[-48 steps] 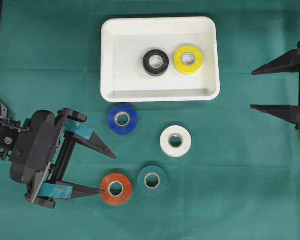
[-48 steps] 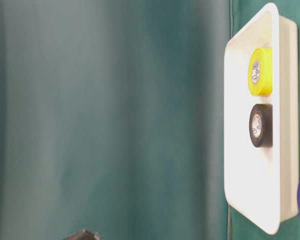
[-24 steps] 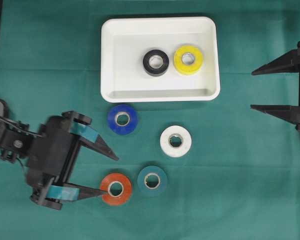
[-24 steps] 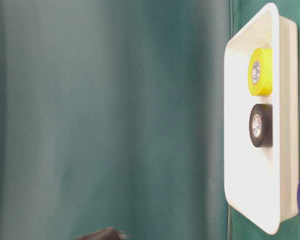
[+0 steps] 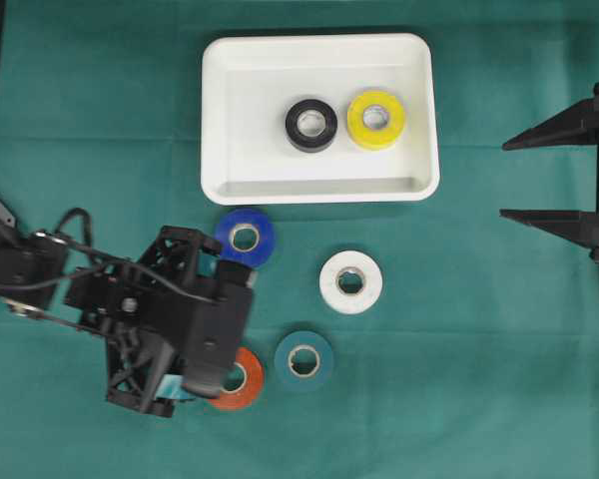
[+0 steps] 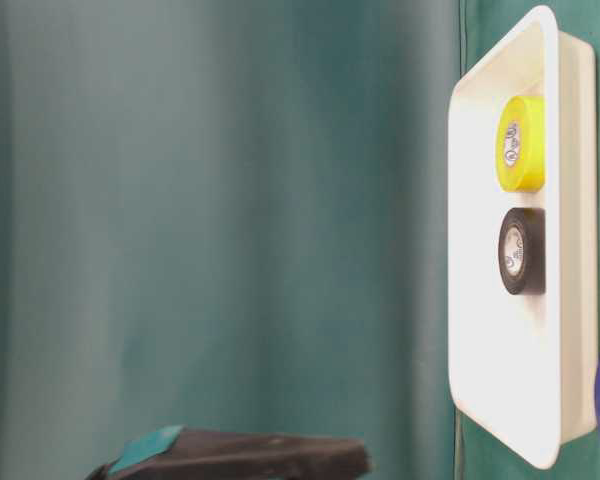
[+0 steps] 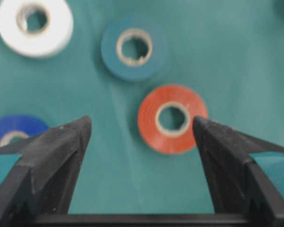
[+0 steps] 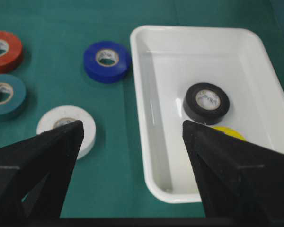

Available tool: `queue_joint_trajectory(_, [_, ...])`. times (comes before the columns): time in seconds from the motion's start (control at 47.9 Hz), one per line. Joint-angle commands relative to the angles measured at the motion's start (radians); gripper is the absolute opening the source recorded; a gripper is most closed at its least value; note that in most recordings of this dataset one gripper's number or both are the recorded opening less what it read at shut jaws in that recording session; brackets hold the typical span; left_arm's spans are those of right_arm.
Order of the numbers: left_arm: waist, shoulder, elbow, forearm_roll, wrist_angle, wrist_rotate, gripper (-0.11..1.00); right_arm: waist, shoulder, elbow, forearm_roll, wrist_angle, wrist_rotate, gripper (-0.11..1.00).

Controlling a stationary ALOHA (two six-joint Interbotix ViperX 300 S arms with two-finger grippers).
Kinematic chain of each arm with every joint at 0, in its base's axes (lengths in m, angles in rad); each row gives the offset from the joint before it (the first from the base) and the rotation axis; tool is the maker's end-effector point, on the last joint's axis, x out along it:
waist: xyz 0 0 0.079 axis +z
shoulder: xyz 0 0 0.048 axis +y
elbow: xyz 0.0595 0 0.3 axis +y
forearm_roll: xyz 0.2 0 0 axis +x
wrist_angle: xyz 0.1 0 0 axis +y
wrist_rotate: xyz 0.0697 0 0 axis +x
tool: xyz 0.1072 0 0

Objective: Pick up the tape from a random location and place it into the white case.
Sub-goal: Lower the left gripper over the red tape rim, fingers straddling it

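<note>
Left end effector (image 7: 141,137): seen spread wide in the left wrist view, nothing held; the red tape roll (image 7: 172,118) is framed between the fingertips, nearer the right-hand finger (image 7: 222,151), with no contact visible.
Left arm: in the overhead view its black body (image 5: 170,319) is placed over the lower left of the tabletop (image 5: 499,379), covering part of the red tape roll (image 5: 242,379) and the edge of the blue tape roll (image 5: 246,238).
Right end effector (image 5: 507,180): held wide at the right edge of the overhead view, nothing between the fingers, well apart from every roll.
White case (image 5: 220,120): set at the upper middle of the tabletop, long side across the view.
Inside the case: a black tape roll (image 5: 311,125) and a yellow tape roll (image 5: 375,119) are seen lying flat, just beside each other.
Loose rolls: the white tape roll (image 5: 350,281) lies below the case; the teal tape roll (image 5: 303,360) lies just beside the red one.
Tabletop cover: a green cloth is spread under everything.
</note>
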Motion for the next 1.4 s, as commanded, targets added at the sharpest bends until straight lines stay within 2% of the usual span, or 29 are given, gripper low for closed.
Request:
queue_joint_trajectory(0.0, [0.003,0.006,-0.061,0.005,0.06,0.002,0.82,0.0,0.005,-0.02,0.0,-0.008,-0.002,0.85])
queue_joint_trajectory(1.043, [0.002,0.021,-0.064,0.005,0.04,0.0,0.82,0.0,0.006,-0.02,0.0,-0.006,-0.005,0.85])
queue_joint_trajectory(1.377, [0.0,0.074,-0.006,0.005,-0.003,0.0,0.82,0.0,0.009,-0.017,-0.002,-0.005,-0.002,0.85])
